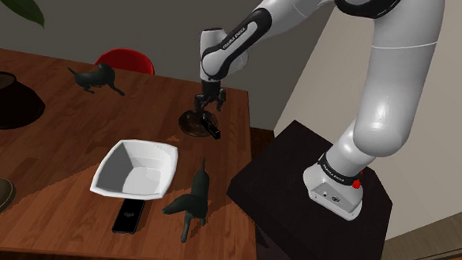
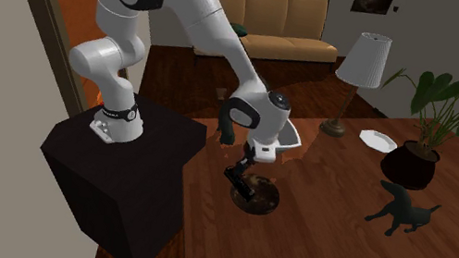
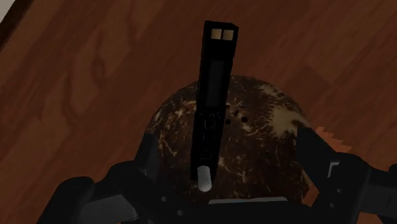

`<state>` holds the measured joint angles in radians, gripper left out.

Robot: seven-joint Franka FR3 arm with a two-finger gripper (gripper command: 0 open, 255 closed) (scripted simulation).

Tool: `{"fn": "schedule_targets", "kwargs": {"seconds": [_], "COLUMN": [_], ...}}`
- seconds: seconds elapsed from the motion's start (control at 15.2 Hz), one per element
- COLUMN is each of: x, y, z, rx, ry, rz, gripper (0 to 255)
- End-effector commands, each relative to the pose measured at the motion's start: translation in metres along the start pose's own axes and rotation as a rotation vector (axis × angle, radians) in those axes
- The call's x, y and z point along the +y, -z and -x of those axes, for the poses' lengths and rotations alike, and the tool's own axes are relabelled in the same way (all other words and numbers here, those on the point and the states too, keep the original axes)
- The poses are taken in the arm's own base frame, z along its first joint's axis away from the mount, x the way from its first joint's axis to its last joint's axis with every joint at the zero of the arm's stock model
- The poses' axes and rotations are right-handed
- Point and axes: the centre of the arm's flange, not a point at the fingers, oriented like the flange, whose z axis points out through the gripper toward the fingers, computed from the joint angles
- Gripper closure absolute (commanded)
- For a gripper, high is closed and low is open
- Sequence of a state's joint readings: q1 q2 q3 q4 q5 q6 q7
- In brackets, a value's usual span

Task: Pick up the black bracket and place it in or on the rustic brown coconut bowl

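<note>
My gripper (image 3: 226, 145) hangs wide open, holding nothing, just above the coconut bowl (image 3: 267, 153), where the black bracket (image 3: 213, 108) lies untouched between my fingers, overhanging the rim since it seems too long.

A white bowl (image 1: 137, 169), black phone (image 1: 128, 216) and dark animal figurine (image 1: 191, 197) sit on the table (image 1: 55, 135).

We see the slim black bracket (image 3: 213, 95) lying across the round, dark brown, pale-flecked bowl (image 3: 254, 146), one end inside it, the other poking out beyond its rim.
</note>
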<state>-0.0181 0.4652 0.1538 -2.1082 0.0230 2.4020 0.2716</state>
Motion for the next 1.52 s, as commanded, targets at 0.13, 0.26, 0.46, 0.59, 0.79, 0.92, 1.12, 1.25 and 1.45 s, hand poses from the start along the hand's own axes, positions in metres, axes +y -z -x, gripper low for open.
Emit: {"fn": "schedule_targets", "kwargs": {"seconds": [0.13,0.26,0.46,0.59,0.79,0.92,1.12,1.25,1.45], "x": [0.012,0.012,0.011,0.011,0.011,0.011,0.011,0.011,0.011], "y": [-0.049,-0.060,-0.075,-0.086,-0.089,-0.089,-0.089,-0.089,-0.089], "z": [0.013,0.013,0.013,0.013,0.013,0.013,0.013,0.013,0.013], "rx": [0.008,0.008,0.008,0.008,0.008,0.008,0.007,0.007,0.007], "ry": [-0.234,-0.234,-0.234,-0.234,-0.234,-0.234,-0.234,-0.234,-0.234], "rz": [-0.042,-0.042,-0.042,-0.042,-0.042,-0.042,-0.042,-0.042,-0.042], "gripper": [0,0,0,0,0,0,0,255,255]}}
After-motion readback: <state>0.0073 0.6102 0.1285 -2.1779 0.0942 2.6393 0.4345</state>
